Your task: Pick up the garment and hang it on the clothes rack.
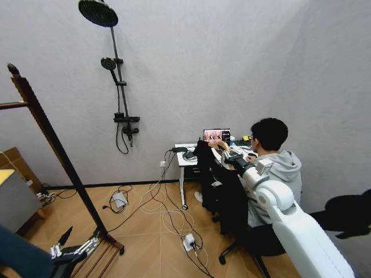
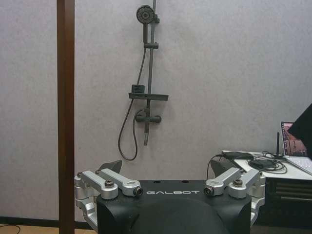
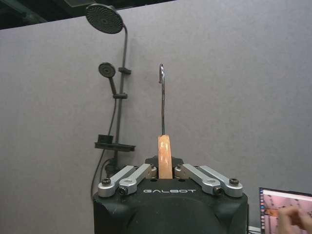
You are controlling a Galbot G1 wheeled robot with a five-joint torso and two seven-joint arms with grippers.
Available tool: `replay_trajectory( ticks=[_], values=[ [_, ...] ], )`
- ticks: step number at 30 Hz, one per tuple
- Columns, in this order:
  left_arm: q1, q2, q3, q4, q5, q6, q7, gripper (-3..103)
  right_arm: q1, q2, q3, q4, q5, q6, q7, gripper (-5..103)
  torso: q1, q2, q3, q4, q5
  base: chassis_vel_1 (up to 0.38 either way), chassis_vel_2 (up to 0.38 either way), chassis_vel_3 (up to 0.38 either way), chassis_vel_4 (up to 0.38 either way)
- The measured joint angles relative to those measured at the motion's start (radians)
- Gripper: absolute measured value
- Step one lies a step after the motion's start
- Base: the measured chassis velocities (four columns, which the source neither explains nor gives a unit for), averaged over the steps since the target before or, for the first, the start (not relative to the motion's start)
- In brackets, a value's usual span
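Garment (image 1: 223,191) hangs from right gripper (image 3: 165,171) clamping hanger; left gripper (image 2: 170,181) wide; clothes rack (image 1: 52,139) well apart.

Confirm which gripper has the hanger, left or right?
The right gripper: it is shut on the wooden hanger, hook up, with the black garment hanging below. The left gripper is low by the clothes rack, open.

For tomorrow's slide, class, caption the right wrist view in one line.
Right gripper shut on the light wooden hanger, its metal hook upright before a grey wall with a black shower set.
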Motion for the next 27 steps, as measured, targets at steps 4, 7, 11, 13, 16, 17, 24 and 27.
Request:
replay_trajectory(
  ticks=[4, 7, 11, 13, 16, 17, 24, 27],
  values=[
    [0.000, 0.000, 0.000, 0.000, 0.000, 0.000, 0.000, 100, -0.060, 0.012, 0.011, 0.038, -0.054, -0.004, -0.055, 10, 0.000, 0.000, 0.000, -0.0001, 0.0001, 0.000, 0.000, 0.000, 0.000],
    [0.000, 0.000, 0.000, 0.000, 0.000, 0.000, 0.000, 100, -0.083, 0.017, 0.023, 0.046, -0.074, -0.004, -0.075, 10, 0.000, 0.000, 0.000, -0.0001, 0.0001, 0.000, 0.000, 0.000, 0.000],
    [0.000, 0.000, 0.000, 0.000, 0.000, 0.000, 0.000, 100, -0.097, 0.018, 0.033, 0.051, -0.078, -0.004, -0.089, 10, 0.000, 0.000, 0.000, -0.0001, 0.0001, 0.000, 0.000, 0.000, 0.000],
    [0.000, 0.000, 0.000, 0.000, 0.000, 0.000, 0.000, 100, -0.099, 0.020, 0.036, 0.050, -0.080, -0.004, -0.093, 10, 0.000, 0.000, 0.000, -0.0002, 0.0001, 0.040, 0.037, 0.038, 0.054],
    [0.000, 0.000, 0.000, 0.000, 0.000, 0.000, 0.000, 100, -0.095, 0.027, 0.037, 0.040, -0.082, -0.003, -0.090, 10, 0.000, 0.000, 0.000, -0.0001, 0.0002, 0.061, 0.050, 0.056, 0.072],
    [0.000, 0.000, 0.000, 0.000, 0.000, 0.000, 0.000, 100, -0.089, 0.030, 0.035, 0.034, -0.083, -0.003, -0.085, 10, 0.000, 0.000, 0.000, 0.0001, 0.0001, 0.065, 0.056, 0.062, 0.081],
    [0.000, 0.000, 0.000, 0.000, 0.000, 0.000, 0.000, 100, -0.072, 0.038, 0.026, 0.010, -0.078, 0.014, -0.075, 10, 0.000, 0.000, 0.000, 0.0002, 0.0001, 0.085, 0.077, 0.097, 0.085],
    [0.000, 0.000, 0.000, 0.000, 0.000, 0.000, 0.000, 100, -0.073, 0.038, 0.023, 0.007, -0.076, 0.018, -0.076, 10, 0.000, 0.000, 0.000, 0.0000, 0.0001, 0.113, 0.088, 0.107, 0.105]
  ],
)
